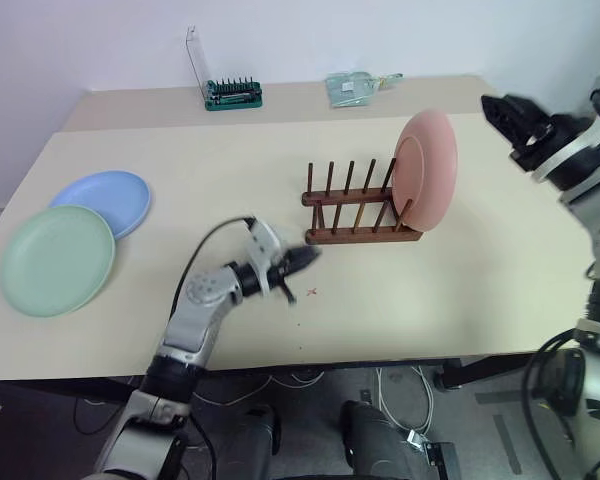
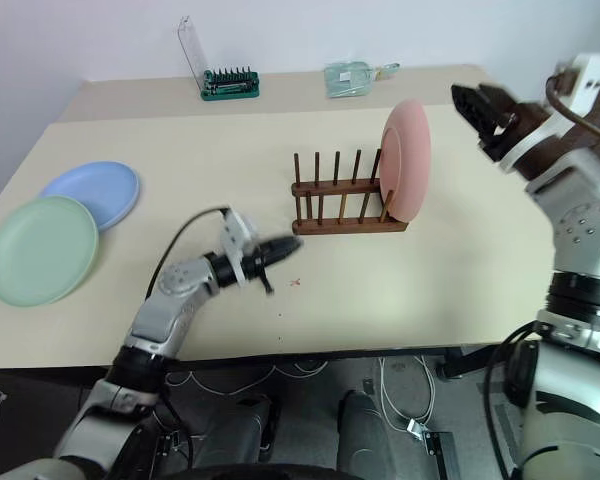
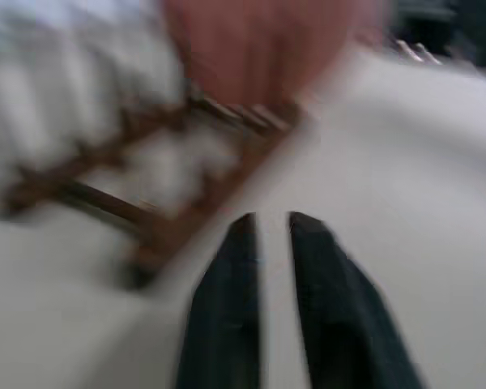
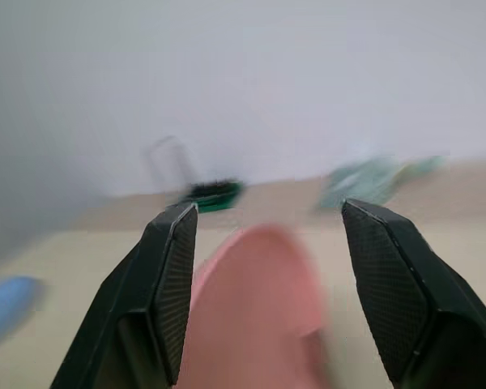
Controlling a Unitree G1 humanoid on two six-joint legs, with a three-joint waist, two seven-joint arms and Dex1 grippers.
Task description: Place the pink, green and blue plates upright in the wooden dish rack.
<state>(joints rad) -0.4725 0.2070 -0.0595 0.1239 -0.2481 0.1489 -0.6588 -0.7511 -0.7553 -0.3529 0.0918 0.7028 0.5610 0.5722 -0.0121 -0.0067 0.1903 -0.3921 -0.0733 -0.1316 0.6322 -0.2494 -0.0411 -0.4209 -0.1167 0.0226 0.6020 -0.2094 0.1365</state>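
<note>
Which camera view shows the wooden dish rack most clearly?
The left eye view: the wooden dish rack shows whole, pegs distinct; the right eye view is similar. The left wrist view blurs it.

- You see a pink plate (image 1: 427, 167), a green plate (image 1: 56, 259) and a blue plate (image 1: 104, 201). All three look like smooth, dull plastic.
- Your dish rack (image 1: 358, 212) is dark brown wood with thin pegs.
- The table (image 1: 460, 290) top is pale, flat and not shiny.
- The green tool holder (image 1: 232, 95) has a clear, see-through lid.
- Your right gripper (image 4: 267, 275) has black fingers (image 4: 176, 275) with bumpy pads.
</note>
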